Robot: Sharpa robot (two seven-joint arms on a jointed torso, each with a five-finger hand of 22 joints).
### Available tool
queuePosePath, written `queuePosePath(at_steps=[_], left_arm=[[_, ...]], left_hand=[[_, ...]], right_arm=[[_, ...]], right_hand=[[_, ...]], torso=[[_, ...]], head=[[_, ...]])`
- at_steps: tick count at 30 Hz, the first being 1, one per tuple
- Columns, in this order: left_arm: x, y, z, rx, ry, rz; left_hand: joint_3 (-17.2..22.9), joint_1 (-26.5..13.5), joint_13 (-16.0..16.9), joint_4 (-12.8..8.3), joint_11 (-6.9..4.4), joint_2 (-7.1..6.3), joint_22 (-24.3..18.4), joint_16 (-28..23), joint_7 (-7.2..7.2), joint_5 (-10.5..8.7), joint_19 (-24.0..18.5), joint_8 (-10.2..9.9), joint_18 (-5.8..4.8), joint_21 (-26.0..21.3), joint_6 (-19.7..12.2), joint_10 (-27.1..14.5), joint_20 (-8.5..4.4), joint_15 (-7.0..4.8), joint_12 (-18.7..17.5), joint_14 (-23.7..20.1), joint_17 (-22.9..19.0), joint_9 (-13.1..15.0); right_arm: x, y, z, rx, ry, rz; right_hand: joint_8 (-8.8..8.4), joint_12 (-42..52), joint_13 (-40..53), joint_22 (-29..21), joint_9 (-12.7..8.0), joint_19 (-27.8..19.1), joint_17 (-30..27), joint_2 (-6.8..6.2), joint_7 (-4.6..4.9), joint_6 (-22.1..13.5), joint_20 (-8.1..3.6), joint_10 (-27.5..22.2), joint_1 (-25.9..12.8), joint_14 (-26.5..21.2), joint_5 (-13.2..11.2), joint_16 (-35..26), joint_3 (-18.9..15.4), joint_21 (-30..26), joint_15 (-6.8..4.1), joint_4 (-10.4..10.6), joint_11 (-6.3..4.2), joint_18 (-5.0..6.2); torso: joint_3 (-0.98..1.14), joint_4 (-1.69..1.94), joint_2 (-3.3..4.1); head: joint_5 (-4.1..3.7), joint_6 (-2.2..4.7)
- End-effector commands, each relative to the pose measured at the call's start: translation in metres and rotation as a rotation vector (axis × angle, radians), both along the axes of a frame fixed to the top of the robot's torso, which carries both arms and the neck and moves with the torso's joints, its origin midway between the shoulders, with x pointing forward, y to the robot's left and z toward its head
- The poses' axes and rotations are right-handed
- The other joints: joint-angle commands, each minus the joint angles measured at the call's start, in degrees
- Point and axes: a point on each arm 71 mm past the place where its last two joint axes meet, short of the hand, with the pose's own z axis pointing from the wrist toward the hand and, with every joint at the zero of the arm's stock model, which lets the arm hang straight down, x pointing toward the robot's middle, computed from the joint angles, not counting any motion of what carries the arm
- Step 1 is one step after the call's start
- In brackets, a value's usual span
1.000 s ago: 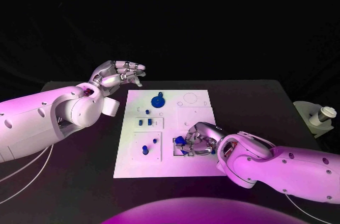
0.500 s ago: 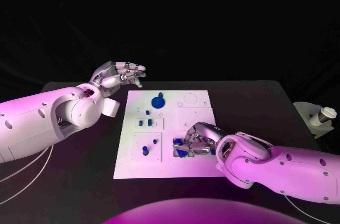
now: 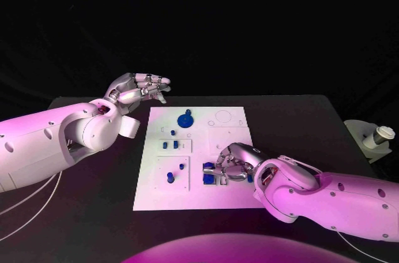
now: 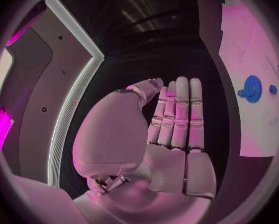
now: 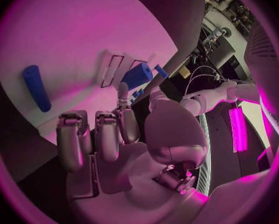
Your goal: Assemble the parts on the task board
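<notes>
You have the flat white rectangular task board (image 3: 233,199) lying mid-table (image 3: 100,222). On its far end sits the round blue disc part (image 3: 185,120). The left robot hand (image 3: 139,87) hangs beyond the board's far left corner; the right robot hand (image 3: 231,165) rests on its near right area, over the small blue block parts (image 3: 213,180). A pale cup holder (image 3: 370,137) stands at the table's right edge.

Matt black table (image 3: 100,217); smooth white task board (image 3: 195,196), plastic-looking; glossy blue plastic parts (image 3: 185,120); right hand polished silver metal, left hand mostly white with silver metal joints; arms (image 3: 50,142) smooth glossy shell.
</notes>
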Motion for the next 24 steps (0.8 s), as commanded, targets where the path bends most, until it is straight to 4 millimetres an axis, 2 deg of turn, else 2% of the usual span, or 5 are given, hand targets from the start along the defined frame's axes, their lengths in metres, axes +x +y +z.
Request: queuePosePath(at_steps=[1,2,6,11,24], left_arm=[[-0.0009,-0.0012,0.0012,-0.006,-0.004,-0.015],[-0.0009,-0.0009,0.0012,-0.005,-0.003,-0.014],[-0.0010,0.0002,0.0011,-0.004,-0.002,-0.012],[-0.0012,0.0004,0.0011,-0.004,-0.002,-0.012],[-0.0013,-0.0003,0.0010,-0.004,-0.001,-0.013]], left_hand=[[-0.1,-0.4,0.0,0.3,-0.03,-0.05,-0.1,-0.3,0.22,0.33,-0.4,-0.1,0.13,-0.2,-0.4,-0.3,0.16,0.18,0.2,0.1,0.1,-0.1],[-0.1,-0.4,0.0,0.3,-0.03,-0.05,-0.1,-0.3,0.22,0.33,-0.4,-0.1,0.13,-0.2,-0.4,-0.3,0.16,0.18,0.2,0.1,0.1,-0.1],[-0.1,-0.4,0.0,0.3,-0.03,-0.05,-0.1,-0.3,0.22,0.33,-0.4,-0.1,0.13,-0.2,-0.4,-0.3,0.16,0.18,0.2,0.1,0.1,-0.1],[0.0,-0.3,0.0,0.2,-0.04,-0.03,-0.1,-0.3,0.21,0.37,-0.4,-0.1,0.14,-0.3,-0.4,-0.3,0.16,0.17,0.2,0.0,0.1,-0.1],[0.1,-0.4,0.0,0.3,-0.02,0.12,-0.1,-0.3,0.23,0.39,-0.4,-0.1,0.14,-0.3,-0.4,-0.3,0.18,0.19,0.2,0.0,0.1,-0.1]], right_arm=[[-0.0045,-0.0001,0.0052,0.021,-0.030,0.030],[-0.0059,-0.0006,0.0063,0.026,-0.029,0.037],[-0.0117,-0.0023,0.0099,0.036,-0.022,0.070],[-0.0140,-0.0040,0.0096,0.027,-0.005,0.091],[-0.0064,-0.0021,0.0033,-0.005,0.004,0.079]], right_hand=[[0.20,-0.1,4.9,14.7,0.1,5.6,10.0,0.65,-0.05,-0.4,-0.04,0.2,3.7,5.0,1.8,0.1,-0.4,0.3,-0.24,-0.1,-0.21,-1.00],[0.20,0.0,5.0,14.8,0.0,5.6,10.1,0.73,-0.10,-0.4,-0.11,0.3,5.1,5.0,3.0,0.2,-0.6,0.4,-0.21,-0.1,-0.20,-1.03],[0.17,0.5,5.4,14.9,-0.1,5.8,10.5,0.96,-0.23,-0.4,-0.17,0.5,10.4,5.1,5.0,0.3,-0.8,1.0,-0.36,-0.6,-0.32,-1.15],[-0.05,0.8,5.8,15.0,-0.5,5.9,10.9,1.18,-0.40,-0.3,-0.26,0.7,15.1,5.2,4.3,0.5,0.3,1.3,-0.47,-1.1,-0.49,-1.22],[-0.16,0.9,5.9,15.1,-0.7,6.0,11.1,1.87,-0.36,0.0,-0.27,0.8,15.4,5.2,4.5,0.5,0.5,1.5,-0.44,-0.2,-0.46,-1.26]], torso=[[0.01,-0.01,0.00],[0.01,-0.01,0.00],[-0.01,-0.06,-0.03],[-0.04,-0.06,-0.01],[-0.07,0.12,0.08]], head=[[0.16,0.03],[0.16,0.03],[0.19,0.10],[0.22,0.07],[0.11,0.01]])
